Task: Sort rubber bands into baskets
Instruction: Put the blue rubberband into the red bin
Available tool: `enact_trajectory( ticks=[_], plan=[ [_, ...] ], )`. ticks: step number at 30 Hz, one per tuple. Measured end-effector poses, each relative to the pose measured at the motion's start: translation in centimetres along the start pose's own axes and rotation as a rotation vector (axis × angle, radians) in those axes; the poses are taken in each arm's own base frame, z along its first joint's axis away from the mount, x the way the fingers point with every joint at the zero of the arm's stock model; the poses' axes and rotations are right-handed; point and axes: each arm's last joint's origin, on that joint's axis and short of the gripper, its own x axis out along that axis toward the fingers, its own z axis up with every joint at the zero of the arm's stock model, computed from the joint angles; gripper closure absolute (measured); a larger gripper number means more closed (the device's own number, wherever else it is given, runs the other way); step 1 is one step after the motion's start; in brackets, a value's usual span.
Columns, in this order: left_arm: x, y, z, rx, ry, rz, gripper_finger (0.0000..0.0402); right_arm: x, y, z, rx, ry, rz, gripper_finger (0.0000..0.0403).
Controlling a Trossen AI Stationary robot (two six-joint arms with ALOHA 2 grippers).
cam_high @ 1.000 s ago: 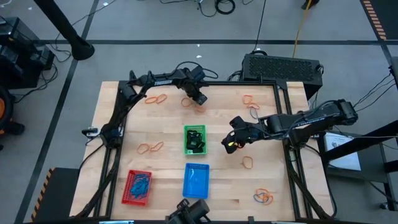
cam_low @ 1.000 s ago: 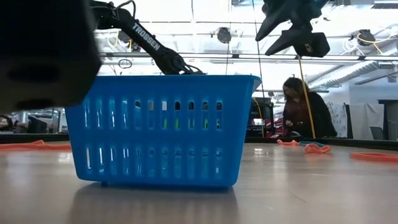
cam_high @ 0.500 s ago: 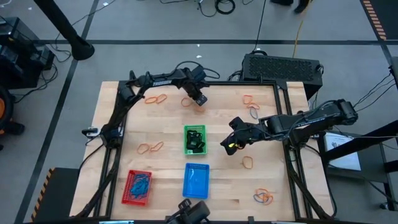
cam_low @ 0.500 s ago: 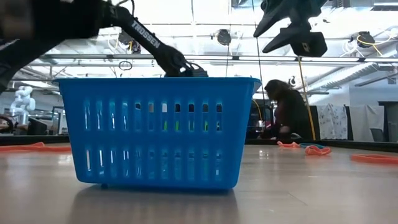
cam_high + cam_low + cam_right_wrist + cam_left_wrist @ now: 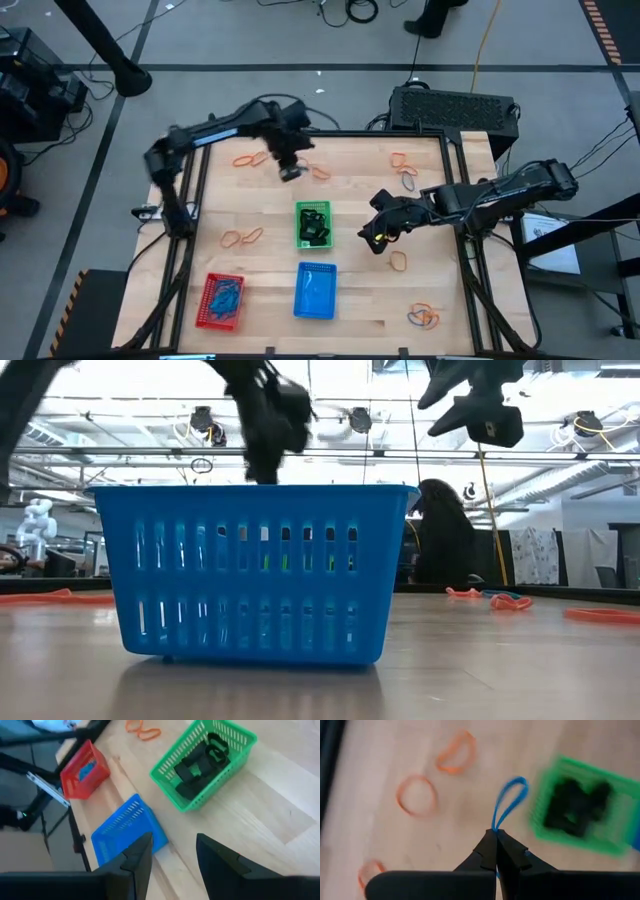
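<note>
Left gripper [image 5: 290, 170], pinched tight on a blue rubber band [image 5: 509, 800], rises over the table's far side; right gripper [image 5: 378, 232] unchanged, fingers apart, empty.

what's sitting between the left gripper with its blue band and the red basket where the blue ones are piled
Nothing solid. The left gripper, shut on a blue rubber band, hangs over the table's far side; the red basket sits at the near left. Only flat orange bands lie on the wood between them, under a raised path.
</note>
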Motion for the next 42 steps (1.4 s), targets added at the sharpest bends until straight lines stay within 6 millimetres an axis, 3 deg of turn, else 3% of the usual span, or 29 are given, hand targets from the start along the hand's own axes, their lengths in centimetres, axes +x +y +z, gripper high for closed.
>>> enact_trajectory(
  ticks=[6, 12, 19, 23, 26, 34, 42],
  plan=[
    [-4.7, -7.0, -5.3, 0.039, -0.073, -0.064, 0.0401, 0.0, -1.9, 0.3, 0.045, 0.01, -0.173, 0.0259],
    [-6.1, -12.4, -12.1, -0.053, -0.148, -0.164, 0.0401, -0.7, -6.1, 1.8, 0.094, 0.078, -0.444, 0.0259],
    [-4.4, -16.2, -19.8, -0.225, -0.099, -0.257, 0.0401, -1.1, -13.9, 4.0, 0.162, 0.17, -0.735, 0.0259],
    [-3.3, -18.3, -22.8, -0.307, -0.074, -0.34, 0.0401, -0.9, -18.8, 3.8, 0.256, 0.184, -0.766, 0.0259],
    [-2.3, -19.7, -24.3, -0.357, -0.06, -0.347, 0.0401, -0.9, -21.4, 3.6, 0.279, 0.167, -0.794, 0.0259],
    [0.3, -22.7, -28.2, -0.369, 0.127, -0.272, 0.0401, -0.1, -24.7, 3.5, 0.295, 0.093, -0.73, 0.0259],
    [2.4, -24.2, -30.7, -0.392, 0.214, -0.166, 0.0402, 1.0, -26.0, 2.8, 0.293, 0.153, -0.733, 0.0259]
  ],
)
